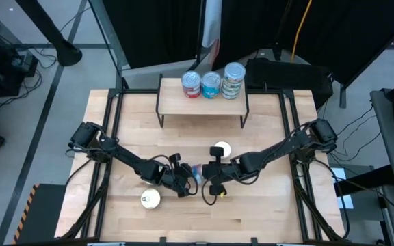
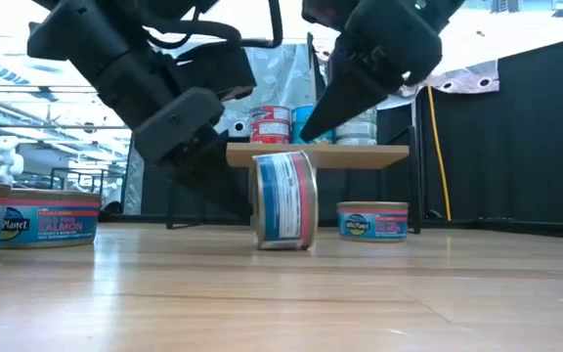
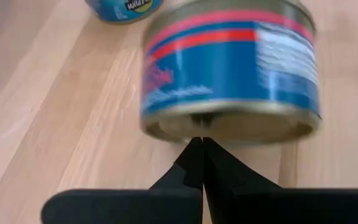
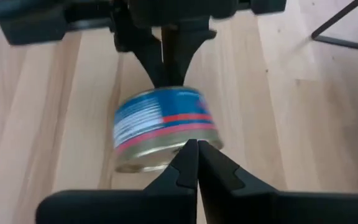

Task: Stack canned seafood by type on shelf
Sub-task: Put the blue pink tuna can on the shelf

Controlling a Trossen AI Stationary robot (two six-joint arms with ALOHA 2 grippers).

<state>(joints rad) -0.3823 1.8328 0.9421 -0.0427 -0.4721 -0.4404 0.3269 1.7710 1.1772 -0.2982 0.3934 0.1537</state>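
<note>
Tins on shelf [image 1: 204, 102]: three stacks in row (red-labelled [image 1: 192, 85], blue [image 1: 211, 85], green-labelled [image 1: 234, 80]). Loose on tabletop [image 1: 265, 212]: four tins. One blue-and-red tin [image 2: 283, 199] stands on edge at centre, between both grippers; cream-lidded tin [image 1: 221, 149] lies flat behind; two more near front. Left gripper [image 3: 202, 163] fully closed, empty, tips at tin's rim. Right gripper [image 4: 197, 163] fully closed, empty, opposite side.

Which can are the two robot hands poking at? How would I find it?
Start at the wooden table and look in front of the little shelf, where the left hand and right hand meet, both shut. Between their tips is a blue can with red stripes. Unlike the other cans, it stands on its edge.
</note>
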